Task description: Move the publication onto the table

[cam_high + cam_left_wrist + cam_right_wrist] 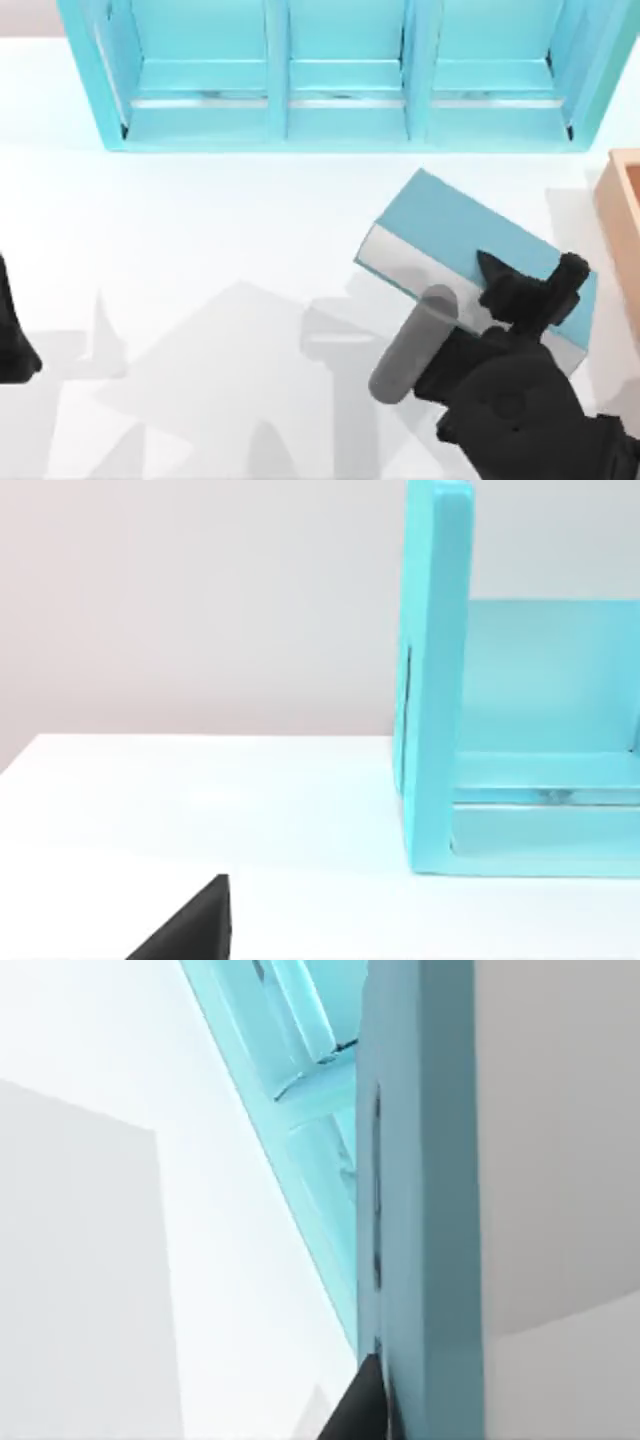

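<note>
Our right gripper [520, 288] was found on the right half of the counter [200, 230], clamped on the publication [450, 235] at its near long edge, one finger lying over the teal cover and the other hidden beneath. In the right wrist view the publication [420, 1210] ran edge-on close past the camera, with a dark finger [360, 1410] against it, which agreed with a firm grasp.

The publication sat out of the shelf unit [340, 110], well in front of it, turned at an angle to the shelf's front edge, its pale page edges facing the near side of the counter. All three shelf compartments in the top view held nothing. We judged the withdrawal from the shelf to be complete.

We could not establish whether the publication rested on the counter or was carried just above it; the shadow close beneath its page edge suggested it was low. In our judgement what remained was to settle it flat, release the grip and draw the right arm clear.

A tan wooden box [625, 220] stood at the right edge of the counter, near the publication's far corner but apart from it.

Our left gripper [15, 340] was parked at the left edge of the counter, idle; we could not tell its state. Its wrist view showed the shelf unit's end panel [435, 680].
</note>
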### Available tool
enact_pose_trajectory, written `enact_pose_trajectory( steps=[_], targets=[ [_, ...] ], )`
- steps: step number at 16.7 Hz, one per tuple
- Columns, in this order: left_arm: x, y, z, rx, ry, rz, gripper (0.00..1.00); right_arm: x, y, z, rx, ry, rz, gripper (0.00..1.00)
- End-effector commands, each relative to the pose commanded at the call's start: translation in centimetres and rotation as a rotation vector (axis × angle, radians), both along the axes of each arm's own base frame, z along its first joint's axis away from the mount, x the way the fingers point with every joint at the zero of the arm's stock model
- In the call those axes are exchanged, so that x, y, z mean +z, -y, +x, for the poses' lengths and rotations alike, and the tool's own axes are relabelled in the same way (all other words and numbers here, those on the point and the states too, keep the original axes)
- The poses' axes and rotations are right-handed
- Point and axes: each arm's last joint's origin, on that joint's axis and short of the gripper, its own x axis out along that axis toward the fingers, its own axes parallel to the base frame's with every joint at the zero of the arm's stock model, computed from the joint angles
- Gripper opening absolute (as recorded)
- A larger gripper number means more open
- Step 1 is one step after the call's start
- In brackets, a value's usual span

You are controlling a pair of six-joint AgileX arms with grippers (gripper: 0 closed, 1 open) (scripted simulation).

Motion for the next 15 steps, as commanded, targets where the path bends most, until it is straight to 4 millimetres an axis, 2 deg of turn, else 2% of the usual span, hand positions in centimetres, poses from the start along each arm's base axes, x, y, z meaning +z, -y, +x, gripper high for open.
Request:
enact_pose_trajectory(
  steps=[3, 5, 15],
  targets=[
    [0.0, 0.0, 0.0, 0.0, 0.0, 0.0, 1.0, -2.1, 0.8, -3.0, 0.092, 0.021, -0.249, 0.0],
    [0.0, 0.0, 0.0, 0.0, 0.0, 0.0, 1.0, -2.9, 1.4, -4.1, 0.127, 0.034, -0.337, 0.0],
    [0.0, 0.0, 0.0, 0.0, 0.0, 0.0, 1.0, -3.1, 1.6, -4.7, 0.135, 0.036, -0.359, 0.0]
  ],
)
